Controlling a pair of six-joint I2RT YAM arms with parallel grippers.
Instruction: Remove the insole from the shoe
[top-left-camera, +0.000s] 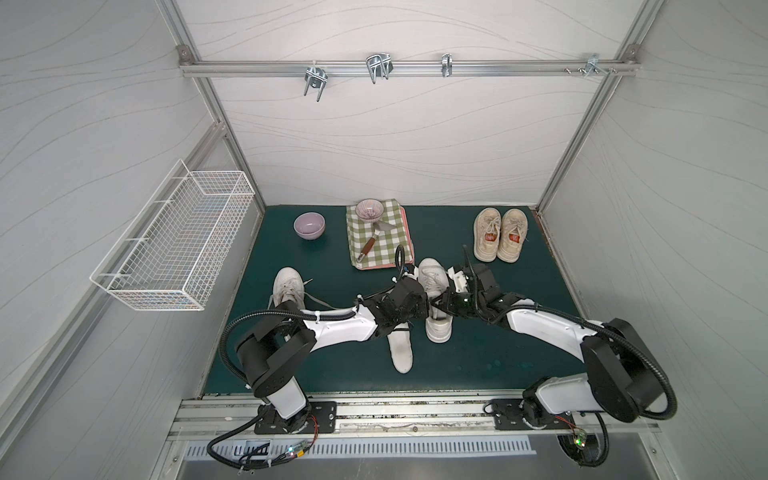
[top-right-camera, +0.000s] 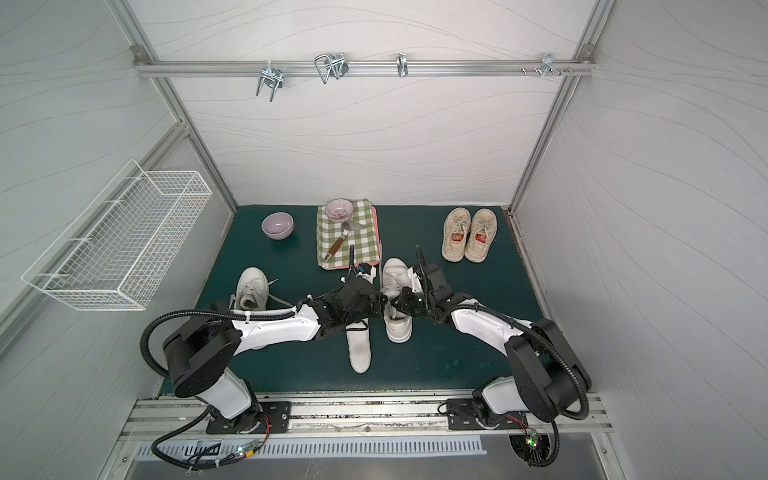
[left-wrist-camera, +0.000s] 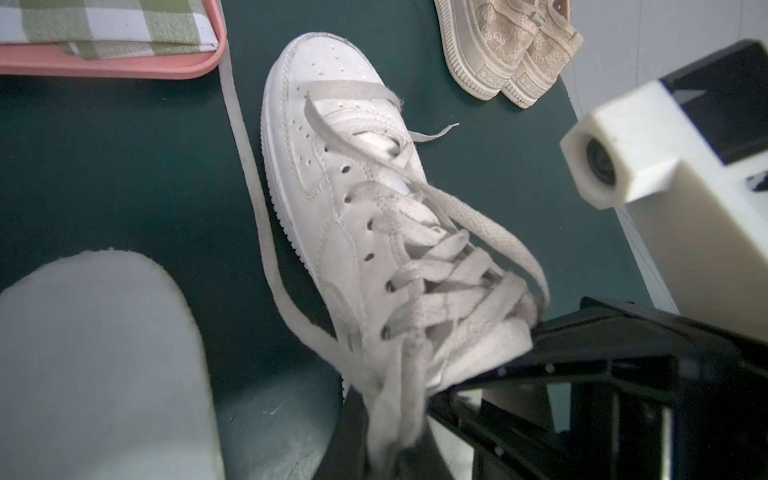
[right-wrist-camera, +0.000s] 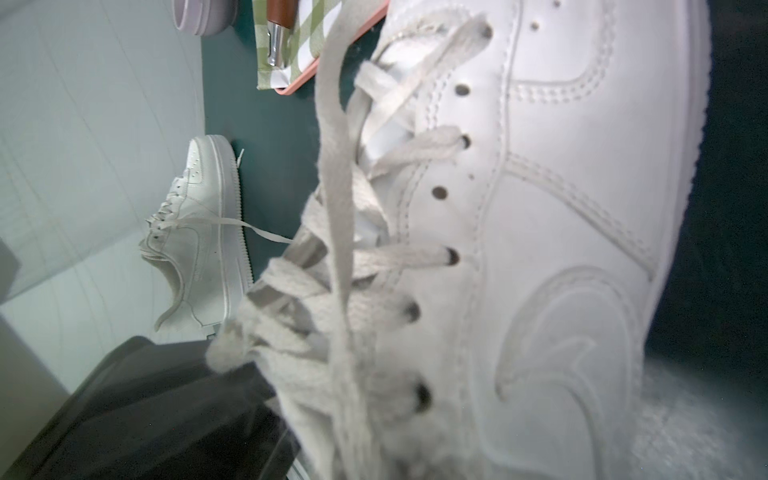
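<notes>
A white lace-up shoe (top-left-camera: 432, 278) stands mid-mat with its toe toward the back wall, seen in both top views (top-right-camera: 395, 276). Both grippers meet over its opening. My left gripper (left-wrist-camera: 390, 449) is shut on the shoe's loose laces (left-wrist-camera: 415, 365). My right gripper (right-wrist-camera: 374, 436) is pressed against the eyelet edge of the upper and is shut on it; its jaws are hidden by the shoe. A white insole (top-left-camera: 401, 349) lies flat on the mat just left of the shoe's heel, partly under my left arm. The shoe's inside is hidden.
A second white sneaker (top-left-camera: 288, 286) stands at the left, partly under my left arm. Along the back are a beige pair (top-left-camera: 500, 235), a lilac bowl (top-left-camera: 309, 225), and a pink tray (left-wrist-camera: 124, 66) with a checked cloth (top-left-camera: 380, 237), a patterned bowl (top-left-camera: 369, 209) and a spatula (top-left-camera: 372, 245). A wire basket (top-left-camera: 174, 245) hangs on the left wall.
</notes>
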